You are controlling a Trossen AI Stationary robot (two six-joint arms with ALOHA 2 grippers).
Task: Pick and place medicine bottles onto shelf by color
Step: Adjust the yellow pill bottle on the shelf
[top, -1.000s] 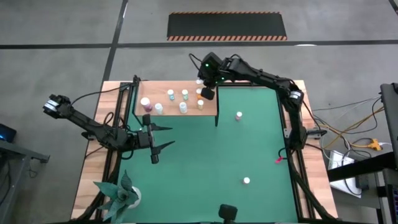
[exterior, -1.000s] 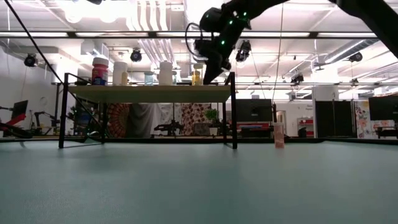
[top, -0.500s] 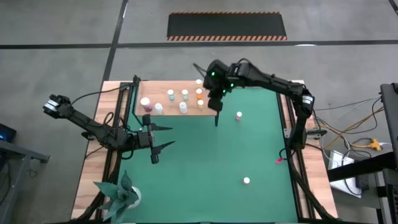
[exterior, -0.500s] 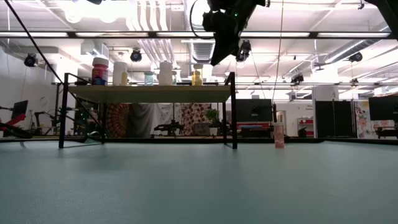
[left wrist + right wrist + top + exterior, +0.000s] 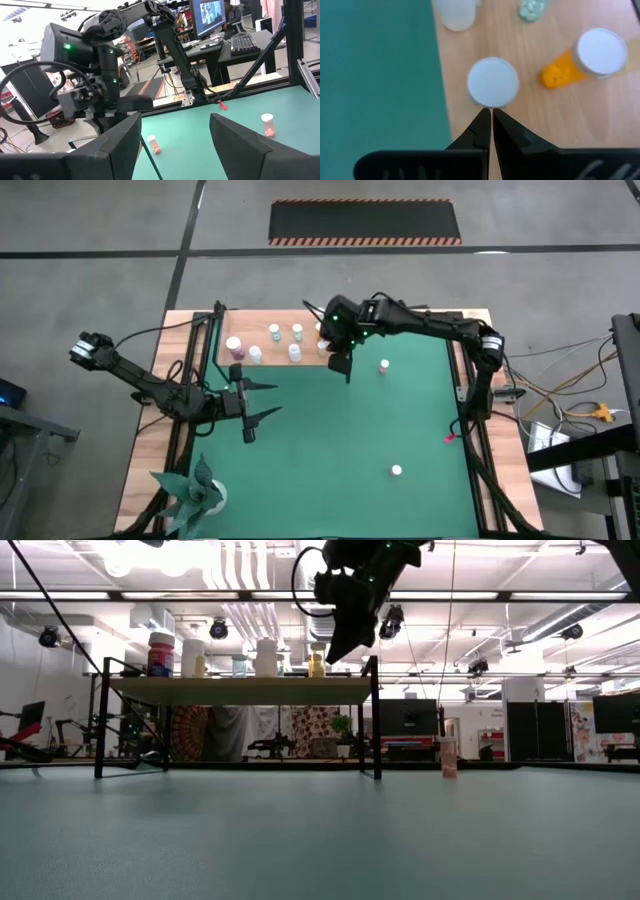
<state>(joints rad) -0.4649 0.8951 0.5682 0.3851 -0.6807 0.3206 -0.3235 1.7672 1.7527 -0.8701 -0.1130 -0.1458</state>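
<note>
right pincer (image 5: 491, 116) closed above shelf (image 5: 530, 120), apparently empty.

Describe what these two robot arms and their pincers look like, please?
Both arms are dark, slim and jointed, with black cables looping alongside. The right arm shows small green lights near its wrist. The left gripper and right gripper each have two black, pointed fingers.

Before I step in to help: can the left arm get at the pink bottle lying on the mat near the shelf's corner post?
Probably yes. The left gripper is open over the mat, and bare mat leads to the pink bottle; the right gripper hovers nearby.
</note>
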